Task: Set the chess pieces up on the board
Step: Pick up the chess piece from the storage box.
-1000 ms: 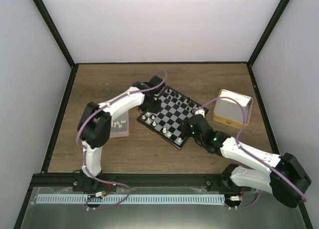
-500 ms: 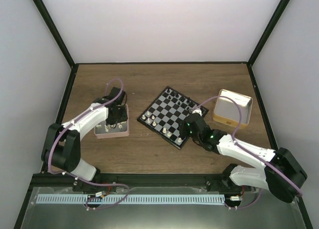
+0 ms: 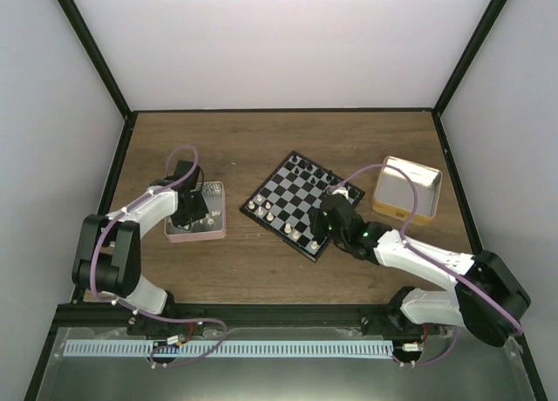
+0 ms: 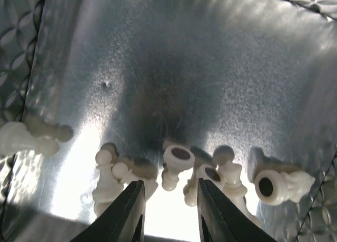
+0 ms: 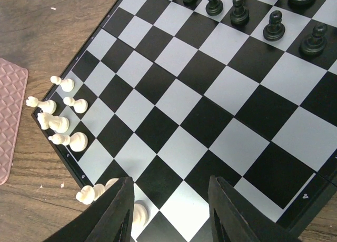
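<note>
The board (image 3: 301, 200) lies mid-table, turned diagonally. Black chess pieces (image 3: 305, 167) line its far side and cream ones (image 3: 261, 211) its near-left edge. In the right wrist view cream pieces (image 5: 58, 123) stand along the board (image 5: 179, 100) edge, with black pieces (image 5: 274, 23) at the top. My right gripper (image 5: 171, 210) hangs open over the board's near corner, holding nothing. My left gripper (image 4: 169, 210) is open low inside the tray, its fingertips either side of a gap just short of a lying cream piece (image 4: 176, 163). More cream pieces (image 4: 271, 184) lie around it.
The pink tray (image 3: 218, 231) with a silvery floor (image 4: 200, 68) sits left of the board, under my left gripper (image 3: 187, 211). A tan box (image 3: 405, 190) with a silvery inside stands right of the board. My right gripper (image 3: 324, 227) is above the board's near corner.
My left arm has swung from the board's far-left corner over to the pink tray and come down into it. My right gripper has edged slightly left over the board.
</note>
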`<move>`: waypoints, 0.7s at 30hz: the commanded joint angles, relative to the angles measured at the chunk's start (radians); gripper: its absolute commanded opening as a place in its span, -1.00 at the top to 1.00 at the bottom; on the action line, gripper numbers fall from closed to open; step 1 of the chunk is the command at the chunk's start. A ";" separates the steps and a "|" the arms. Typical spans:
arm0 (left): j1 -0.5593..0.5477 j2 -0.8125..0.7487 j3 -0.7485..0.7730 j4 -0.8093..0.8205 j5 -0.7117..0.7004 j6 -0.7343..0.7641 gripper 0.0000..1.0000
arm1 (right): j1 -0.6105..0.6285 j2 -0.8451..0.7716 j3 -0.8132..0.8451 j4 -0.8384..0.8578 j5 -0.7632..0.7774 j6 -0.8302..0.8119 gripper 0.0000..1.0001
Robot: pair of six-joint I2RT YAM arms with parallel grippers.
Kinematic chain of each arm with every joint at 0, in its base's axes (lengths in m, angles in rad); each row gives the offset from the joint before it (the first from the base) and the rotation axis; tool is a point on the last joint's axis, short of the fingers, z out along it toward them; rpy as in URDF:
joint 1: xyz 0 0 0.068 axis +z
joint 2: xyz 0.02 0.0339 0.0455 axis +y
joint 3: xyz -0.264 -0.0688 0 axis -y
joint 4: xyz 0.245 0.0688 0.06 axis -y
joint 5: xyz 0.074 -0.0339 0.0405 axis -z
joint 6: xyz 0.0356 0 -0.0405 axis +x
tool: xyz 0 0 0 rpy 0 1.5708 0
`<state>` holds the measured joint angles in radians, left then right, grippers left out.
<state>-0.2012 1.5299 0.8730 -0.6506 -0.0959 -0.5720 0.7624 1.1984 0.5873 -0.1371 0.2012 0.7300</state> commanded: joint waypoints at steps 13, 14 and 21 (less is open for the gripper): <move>0.063 0.126 0.039 0.082 0.099 0.068 0.41 | -0.004 0.010 0.054 -0.007 0.009 -0.004 0.20; 0.063 0.128 0.035 0.084 0.098 0.068 0.47 | -0.004 0.011 0.054 -0.007 0.009 -0.005 0.20; 0.063 0.099 0.024 0.091 0.060 0.070 0.76 | -0.004 0.011 0.054 -0.005 0.006 -0.006 0.20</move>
<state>-0.1436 1.6356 0.9028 -0.5682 -0.0219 -0.5110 0.7624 1.2060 0.5972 -0.1421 0.2012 0.7303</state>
